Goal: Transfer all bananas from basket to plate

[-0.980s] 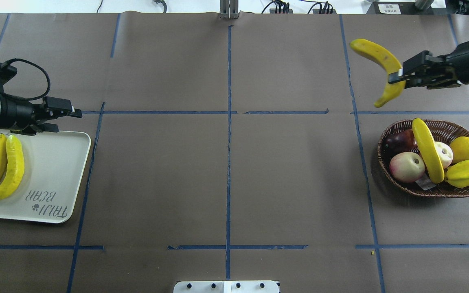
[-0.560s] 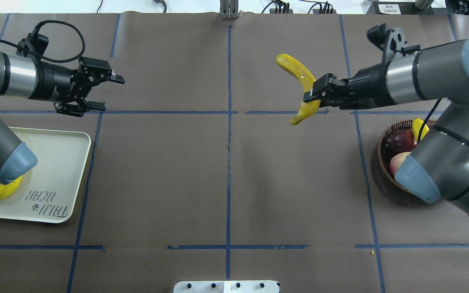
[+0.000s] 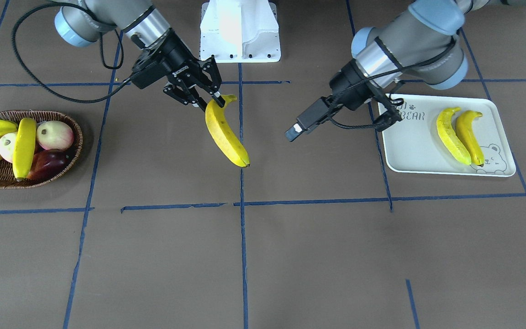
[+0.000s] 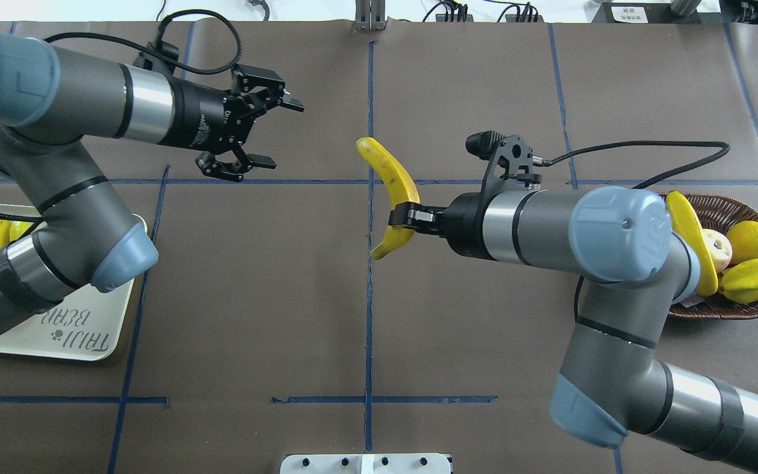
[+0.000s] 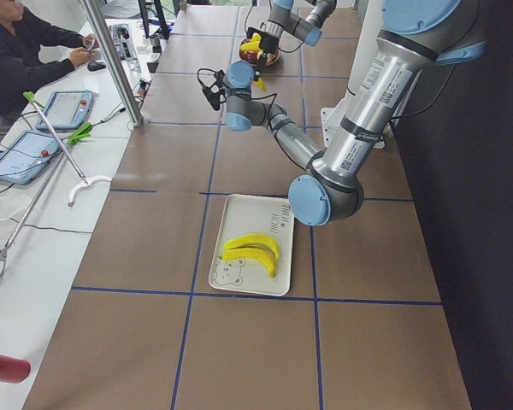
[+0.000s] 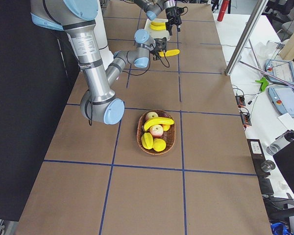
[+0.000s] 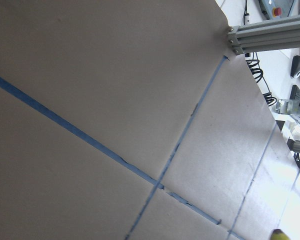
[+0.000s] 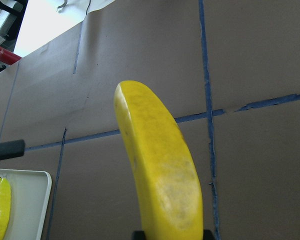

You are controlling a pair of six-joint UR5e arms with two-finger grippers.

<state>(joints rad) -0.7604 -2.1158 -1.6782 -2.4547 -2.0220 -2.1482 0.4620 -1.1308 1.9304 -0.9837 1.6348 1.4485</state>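
Front-facing view: left arm (image 3: 400,41) is overhanging the plate (image 3: 411,151) at its upper-left corner. Two bananas (image 3: 446,132) are taking up the plate's right half; its left half is lying bare.

Overhead view, frame centre: right gripper (image 4: 397,216) is gripping the held banana (image 4: 389,178). Left gripper (image 4: 280,131) is hanging spread up-left of it, with bare table (image 4: 326,151) between them. Right arm's elbow (image 4: 619,227) is covering the basket (image 4: 734,309) on its left part.

Matt brown paper (image 4: 254,296), faintly creased, covers the worktop (image 4: 484,342), crossed by blue tape (image 4: 369,329). The basket (image 3: 2,180) is rough woven wicker; the plate (image 3: 409,151) looks like smooth off-white plastic. The banana (image 3: 224,132) in the matt black right gripper (image 4: 405,216) has smooth, waxy skin.
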